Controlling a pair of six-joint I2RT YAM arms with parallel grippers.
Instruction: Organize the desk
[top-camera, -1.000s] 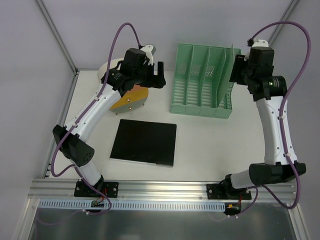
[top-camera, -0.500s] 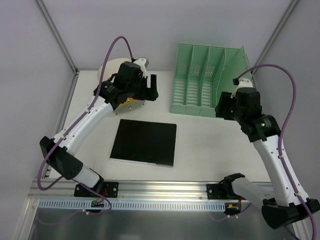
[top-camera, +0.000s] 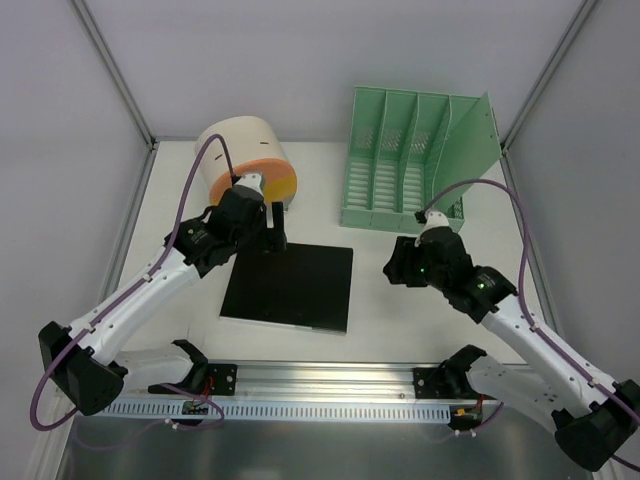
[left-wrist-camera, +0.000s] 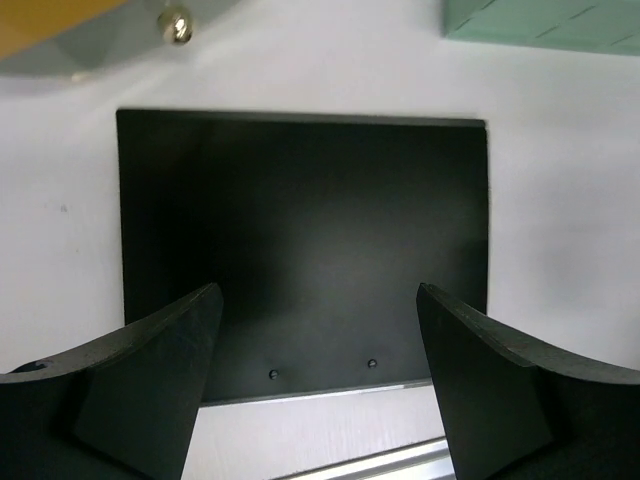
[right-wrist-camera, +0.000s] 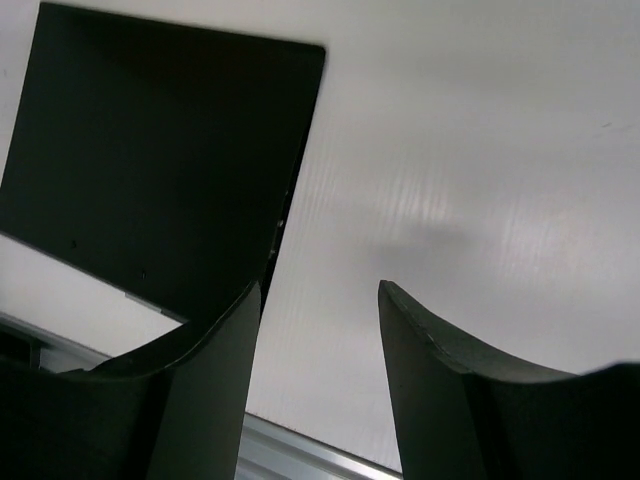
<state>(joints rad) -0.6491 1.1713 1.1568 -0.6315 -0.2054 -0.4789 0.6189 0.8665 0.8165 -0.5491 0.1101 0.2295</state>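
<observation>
Your left arm (top-camera: 150, 287) and right arm (top-camera: 530, 330) both reach inward.
Your left pincer (left-wrist-camera: 318, 295) gapes wide, empty; your right pincer (right-wrist-camera: 320, 290) stands parted, empty.
</observation>
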